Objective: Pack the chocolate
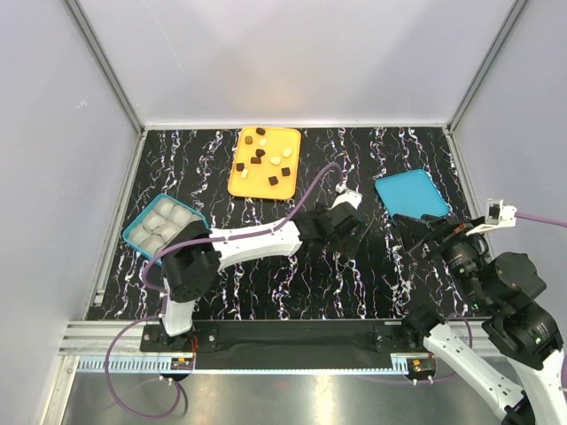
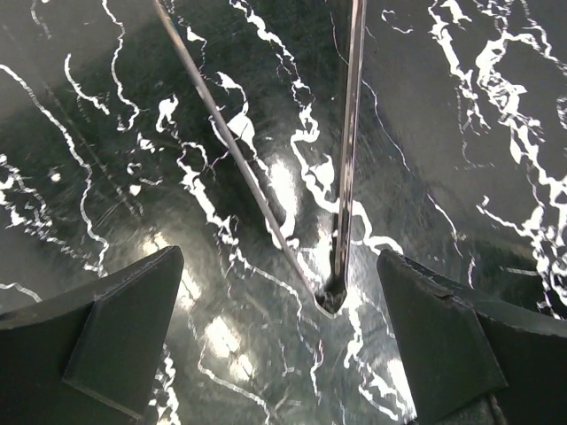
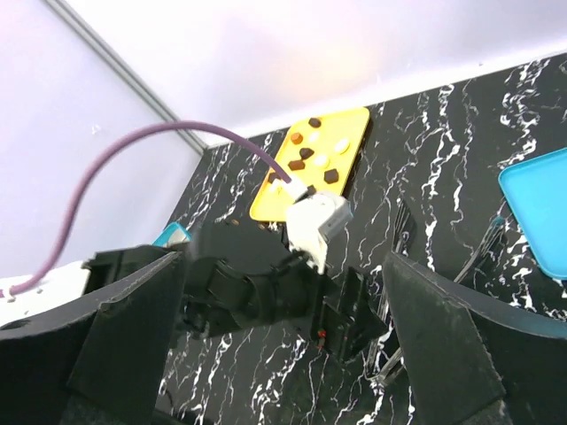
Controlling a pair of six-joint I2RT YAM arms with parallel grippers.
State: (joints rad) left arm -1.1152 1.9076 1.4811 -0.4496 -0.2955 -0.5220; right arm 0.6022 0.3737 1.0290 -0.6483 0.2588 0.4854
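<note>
Dark fingers [image 2: 115,328] of the left pincer [image 2: 279,266] fill the bottom corners of the left wrist view. They are spread wide and hold nothing. Between them, on the black tabletop [image 2: 106,133] with its white streaks, lies a thin shiny metal tool that looks like tweezers [image 2: 328,297]. Its joined end points toward the camera. The fingers do not touch the tabletop, and they are not touching the tool.

The right pincer [image 3: 283,261] is also wide open and empty. It hangs in the air and looks across at the left arm.

The chocolate [image 1: 257,159] is far from both pincers. All the bits I can see sit loose on the orange tray [image 1: 248,188] at the back of the tabletop. Some are dark cubes and some are pale rounds. The teal box [image 1: 128,234] with its little cups waits at the left, and I see no chocolate in it. A teal lid [image 1: 410,195] lies at the right.

I think each bit is very light and hard, but it could crack or smear if it is pinched too hard. A cube should be best to take by two flat sides. A round could slip or roll, so squeeze it gently across its middle. The bits lie close together, so a wide pincer may bump the ones next to it.
</note>
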